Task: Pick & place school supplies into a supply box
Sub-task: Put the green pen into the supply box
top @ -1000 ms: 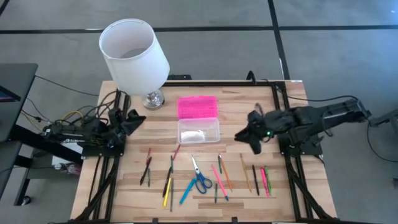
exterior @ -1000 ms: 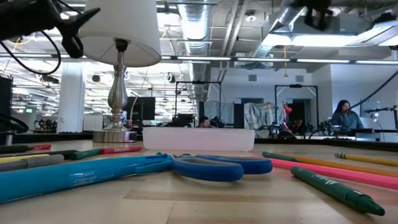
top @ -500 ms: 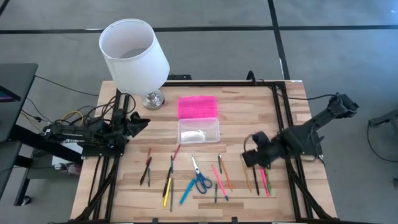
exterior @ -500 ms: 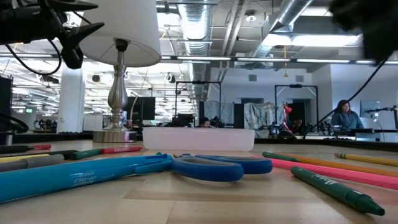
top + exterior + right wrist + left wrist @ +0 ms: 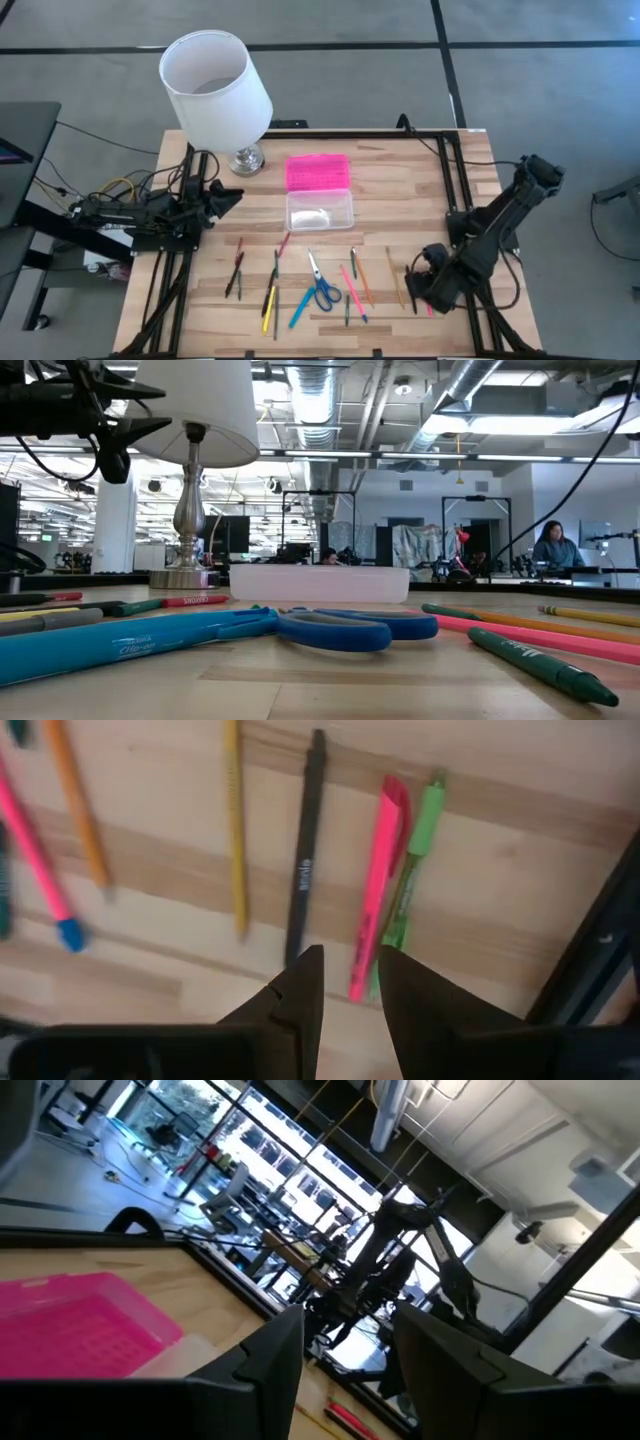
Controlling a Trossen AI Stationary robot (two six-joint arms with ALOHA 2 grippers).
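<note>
1. High view: The right fingers (image 5: 420,285) hang low over the counter (image 5: 400,180) at its 4 o'clock side. They are right above the last few pens. The pink pen (image 5: 427,292) and green pen (image 5: 431,280) lie there, side by side, each running from 12 to 6 o'clock. The clear supply box (image 5: 320,212) sits in the middle of the counter with its pink lid (image 5: 318,172) touching it at 12 o'clock. From the right fingers the box is at about 10 o'clock. The left fingers (image 5: 232,196) hang at 9 o'clock, near the lamp (image 5: 215,80) and far from these pens. So I think the right arm should do this pick.

2. Low view: The scissors (image 5: 350,628) lie close in front, and the box is behind them. No right fingers show here.

3. Left wrist view: The left fingers are partly open and hold nothing. The pink lid (image 5: 70,1330) is ahead of them.

4. Right wrist view: The right fingers have a small gap and hold nothing. The pink pen's (image 5: 378,890) near end is just ahead of that gap. Its long side runs straight away from the fingers, so one finger can go down each side. The green pen (image 5: 415,860) touches it, so both might get pinched. The black pen (image 5: 303,850) is just beside them.
</note>
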